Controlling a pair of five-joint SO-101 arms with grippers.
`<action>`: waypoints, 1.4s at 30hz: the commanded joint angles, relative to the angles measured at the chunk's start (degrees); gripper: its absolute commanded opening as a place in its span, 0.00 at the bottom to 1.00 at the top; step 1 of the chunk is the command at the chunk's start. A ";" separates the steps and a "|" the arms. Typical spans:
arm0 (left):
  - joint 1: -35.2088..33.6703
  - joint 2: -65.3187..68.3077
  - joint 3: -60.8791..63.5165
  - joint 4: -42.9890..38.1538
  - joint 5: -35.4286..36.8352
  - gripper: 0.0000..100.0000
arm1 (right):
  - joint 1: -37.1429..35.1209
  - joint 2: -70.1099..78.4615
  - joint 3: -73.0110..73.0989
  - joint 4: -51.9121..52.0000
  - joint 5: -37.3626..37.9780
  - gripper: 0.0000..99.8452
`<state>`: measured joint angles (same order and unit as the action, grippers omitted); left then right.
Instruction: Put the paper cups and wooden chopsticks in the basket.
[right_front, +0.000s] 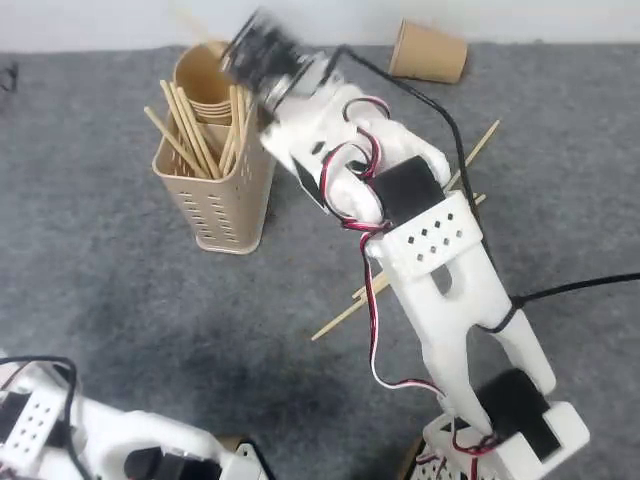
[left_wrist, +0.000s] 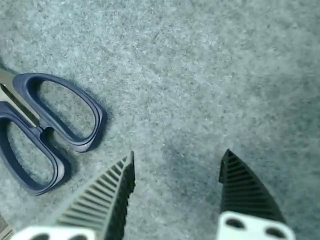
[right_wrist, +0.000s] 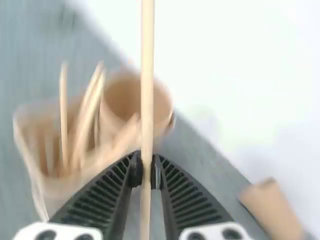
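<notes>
held chopstick (right_wrist: 146, 75): one wooden stick, pale and straight, running lengthwise up between the fingers of the right gripper (right_wrist: 146, 172); its far end reaches past the basket rim.
right jaws: closed tight on the held chopstick, the ribbed inner faces pressed on both sides of it, no gap beyond the stick's thickness.
right gripper position: above the basket's open top, toward the far left part of the tabletop (right_front: 100, 300).
basket (right_front: 225, 205): tan, slotted walls, upright, standing at the far left of the tabletop.
stacked paper cups (right_front: 205, 80): brown, nested one in another, upright in the far part of the basket.
chopsticks in basket (right_front: 190, 130): several sticks leaning at different angles, tips above the rim, on the near side of the cups.
loose paper cup (right_front: 428, 52): brown, lying on its side near the far edge, well apart from the basket.
loose chopsticks (right_front: 340, 320): lying flat near the middle of the tabletop, partly hidden under the right arm (right_front: 440, 270); exact count cannot be told.
left gripper (left_wrist: 180, 152): just above the grey surface at the near left corner.
left jaws: spread wide, nothing between them, touching nothing.
scissors (left_wrist: 39, 131): dark blue handle loops lying flat on the tabletop beside the left gripper, apart from its fingers.
</notes>
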<state>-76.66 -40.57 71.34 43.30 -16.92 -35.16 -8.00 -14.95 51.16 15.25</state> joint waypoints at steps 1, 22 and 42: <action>0.26 0.00 -0.13 -1.05 -0.44 0.26 | -1.54 -3.30 -2.99 -11.21 -15.47 0.01; 1.23 -0.18 0.66 -1.32 -0.35 0.26 | -13.14 16.22 -3.34 -17.54 -6.68 0.26; 1.67 -0.18 0.66 -1.14 -0.44 0.26 | 5.14 -0.92 -10.55 6.64 -4.31 0.23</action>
<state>-75.60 -40.57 72.22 43.30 -16.92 -32.97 -5.36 -23.03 53.36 10.33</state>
